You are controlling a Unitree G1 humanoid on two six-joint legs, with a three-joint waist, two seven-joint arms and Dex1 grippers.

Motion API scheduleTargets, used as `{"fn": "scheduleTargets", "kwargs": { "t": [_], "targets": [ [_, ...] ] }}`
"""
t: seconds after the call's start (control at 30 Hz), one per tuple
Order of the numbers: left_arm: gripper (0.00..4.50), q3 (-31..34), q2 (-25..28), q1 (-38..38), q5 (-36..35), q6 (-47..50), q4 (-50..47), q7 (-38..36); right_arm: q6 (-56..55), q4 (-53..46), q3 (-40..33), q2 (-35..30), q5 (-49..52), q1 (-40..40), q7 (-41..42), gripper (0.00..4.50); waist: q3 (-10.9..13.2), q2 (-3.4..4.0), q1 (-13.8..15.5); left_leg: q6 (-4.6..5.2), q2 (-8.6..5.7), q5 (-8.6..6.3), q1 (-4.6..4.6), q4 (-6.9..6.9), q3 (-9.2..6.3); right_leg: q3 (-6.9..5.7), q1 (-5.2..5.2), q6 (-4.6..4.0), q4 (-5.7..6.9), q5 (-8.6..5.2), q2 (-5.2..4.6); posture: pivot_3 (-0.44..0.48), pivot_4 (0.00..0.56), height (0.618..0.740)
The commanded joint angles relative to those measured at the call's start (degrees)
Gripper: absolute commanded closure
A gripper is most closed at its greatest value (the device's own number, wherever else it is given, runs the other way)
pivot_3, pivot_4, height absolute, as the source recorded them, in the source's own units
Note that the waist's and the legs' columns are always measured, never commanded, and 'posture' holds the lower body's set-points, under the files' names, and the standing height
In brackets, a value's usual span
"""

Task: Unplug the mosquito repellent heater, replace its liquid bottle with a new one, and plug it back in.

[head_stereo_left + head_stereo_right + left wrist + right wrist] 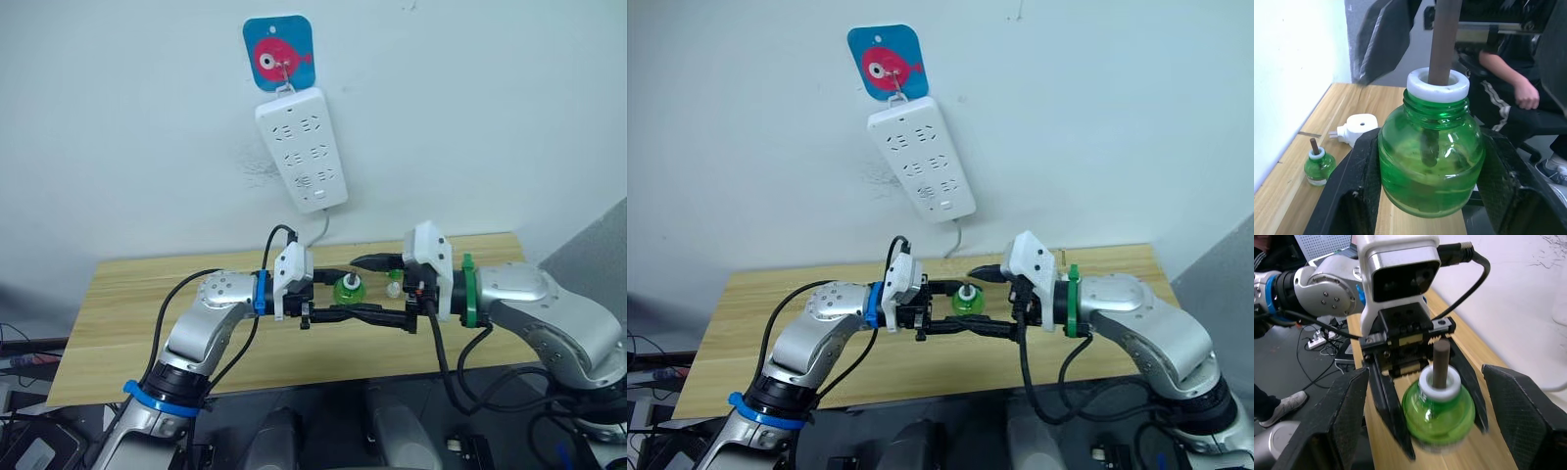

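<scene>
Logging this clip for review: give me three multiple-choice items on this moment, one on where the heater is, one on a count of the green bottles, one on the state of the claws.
1. Where is the mosquito repellent heater?
A. Plugged into the power strip
B. Lying on the wooden table
C. Held in the right claw

2. How many green bottles are in the left wrist view?
A. One
B. Two
C. Three

3. What grips the held bottle?
A. The left claw
B. The right claw
C. Nothing, it stands on the table

Answers:
1 B, the white unit lies on its side on the wood, prongs free.
2 B, the held bottle plus a spare bottle standing on the table.
3 A, the left claw's fingers press both sides of it, while the right claw's fingers stand apart around it without touching.
</scene>
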Motion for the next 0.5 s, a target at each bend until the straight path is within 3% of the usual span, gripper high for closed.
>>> {"fn": "scheduleTargets", "kwargs": {
  "t": [0.03, 0.13, 0.37, 0.5],
  "targets": [
    [2.20, -0.30, -0.66, -0.61, -0.42, -1.14, -1.09, -0.24, -0.63, -0.77, 0.19, 0.46, -0.77, -0.71, -0.46, 0.67, 0.00, -0.01, 0.00, 0.00, -0.02, 0.00, 0.00, 0.00, 0.00, 0.02, 0.00, 0.01, 0.00, 0.00, -0.03, -0.209, 0.166, 0.740],
    [2.20, -0.13, -0.82, -0.66, -0.47, -0.99, -1.33, -0.10, -1.11, -0.52, 0.25, 0.86, -1.22, -0.56, -0.50, 1.22, -0.05, -0.05, -0.03, 0.00, -0.02, 0.00, 0.02, 0.01, -0.01, 0.01, 0.00, 0.01, 0.02, 0.01, -0.04, -0.205, 0.162, 0.740],
    [2.20, 0.32, -0.85, -0.15, -0.93, -0.62, -1.91, 0.40, -3.22, -0.05, 1.14, 0.56, -3.68, -0.42, 0.49, 3.59, -0.14, -0.09, -0.06, 0.00, 0.01, 0.00, 0.03, 0.01, -0.01, -0.01, -0.01, 0.00, 0.05, 0.01, -0.02, -0.191, 0.152, 0.740],
    [2.20, 1.23, -1.15, 0.49, -2.33, 0.22, -2.31, 0.83, -3.93, 0.13, 0.82, 0.69, -4.12, -0.16, 1.13, 3.66, -0.21, -0.11, -0.06, 0.00, 0.00, 0.00, 0.03, 0.01, -0.02, 0.00, -0.01, 0.00, 0.05, 0.01, -0.02, -0.189, 0.149, 0.740]
  ]
}}
